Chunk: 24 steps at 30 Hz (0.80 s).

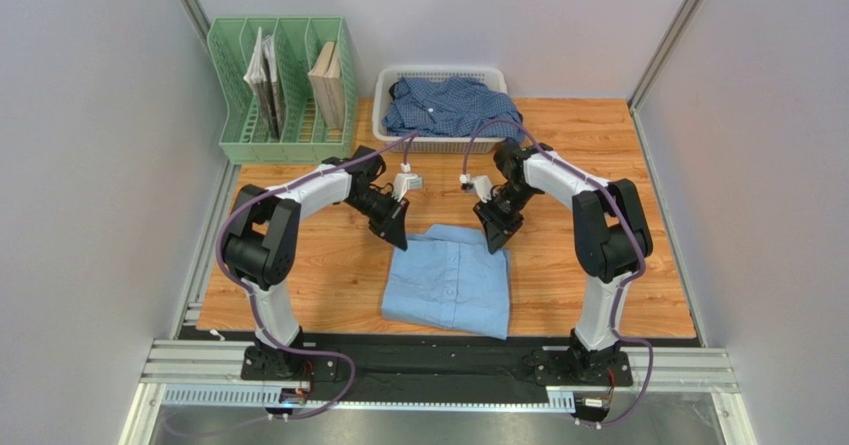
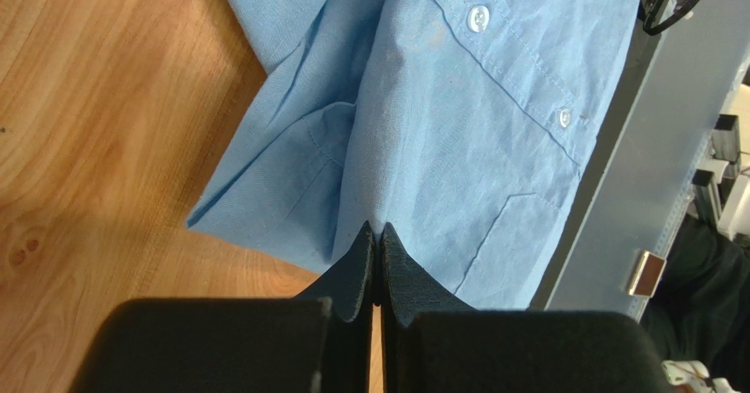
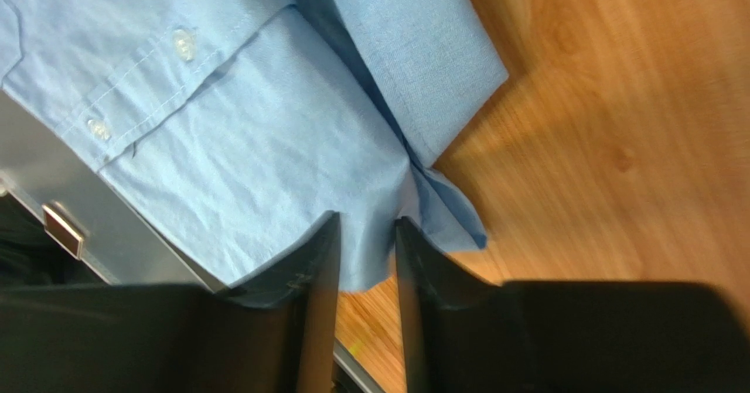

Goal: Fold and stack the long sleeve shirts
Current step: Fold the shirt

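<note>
The light sky-blue shirt (image 1: 448, 284) lies folded flat in the middle of the table, buttons up. My left gripper (image 1: 395, 234) is at its far left corner and is shut on a pinch of the cloth (image 2: 414, 147), its fingertips (image 2: 365, 252) pressed together. My right gripper (image 1: 496, 236) is at the far right corner; its jaws stand a little apart with the edge of the shirt (image 3: 264, 156) between them, not squeezed. The darker blue checked shirt (image 1: 445, 104) lies crumpled in the white basket (image 1: 385, 95) at the back.
A green slotted file rack (image 1: 284, 92) with books stands at the back left, beside the basket. Grey walls close in both sides. The table's front edge runs just below the folded shirt, with a black strip and metal rails beyond it.
</note>
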Tool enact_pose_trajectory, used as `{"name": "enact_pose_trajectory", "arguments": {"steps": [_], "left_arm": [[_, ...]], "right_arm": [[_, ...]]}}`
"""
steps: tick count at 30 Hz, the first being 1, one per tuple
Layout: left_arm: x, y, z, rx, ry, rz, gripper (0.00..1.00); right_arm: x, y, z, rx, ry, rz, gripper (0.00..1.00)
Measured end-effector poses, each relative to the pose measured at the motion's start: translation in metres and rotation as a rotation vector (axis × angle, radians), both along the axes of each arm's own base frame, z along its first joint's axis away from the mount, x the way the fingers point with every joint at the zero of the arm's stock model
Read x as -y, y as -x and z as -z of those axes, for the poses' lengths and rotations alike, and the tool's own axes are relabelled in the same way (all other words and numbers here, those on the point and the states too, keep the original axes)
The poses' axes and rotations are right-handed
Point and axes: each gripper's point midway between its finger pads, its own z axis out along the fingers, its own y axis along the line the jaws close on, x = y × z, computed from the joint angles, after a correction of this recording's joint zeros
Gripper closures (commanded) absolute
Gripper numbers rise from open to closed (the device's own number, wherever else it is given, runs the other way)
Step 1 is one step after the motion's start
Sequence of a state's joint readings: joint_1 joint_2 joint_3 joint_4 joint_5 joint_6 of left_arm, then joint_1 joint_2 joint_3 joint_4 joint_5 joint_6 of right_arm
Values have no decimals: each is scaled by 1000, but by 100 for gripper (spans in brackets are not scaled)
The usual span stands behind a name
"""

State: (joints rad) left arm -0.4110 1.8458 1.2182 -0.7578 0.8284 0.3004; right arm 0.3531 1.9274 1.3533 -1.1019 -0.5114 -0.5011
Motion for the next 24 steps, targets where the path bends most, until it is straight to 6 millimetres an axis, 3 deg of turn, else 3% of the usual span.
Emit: {"name": "enact_pose_trajectory", "arguments": {"steps": [3,5,8,9,11,14,18,24], "left_arm": [[0,0,-1,-2,4,0,94],[0,0,-1,-2,5,1,90],[1,0,-1,0,9,2,70],[2,-1,-1,1,11,-1,57],[3,-3,-1,9,14,-3,49],[4,-6,-1,8,16,-15,44],[8,-13,-2,33,31,-25,46],[21,-25,-5,72,43,-21,46]], "right_arm": [[-5,-12,-23,18,-34,1,66],[-13,-23,-38,41,-81,23,76],[-28,-35,-56,53,-154,72,81],[-34,-37,-60,45,-174,90,82],[-50,-43,-64,22,-212,113,84],[-74,-49,-54,-16,-238,124,86],[-93,-48,-18,-89,-205,134,88],[-93,-46,23,-164,-135,167,89]]}}
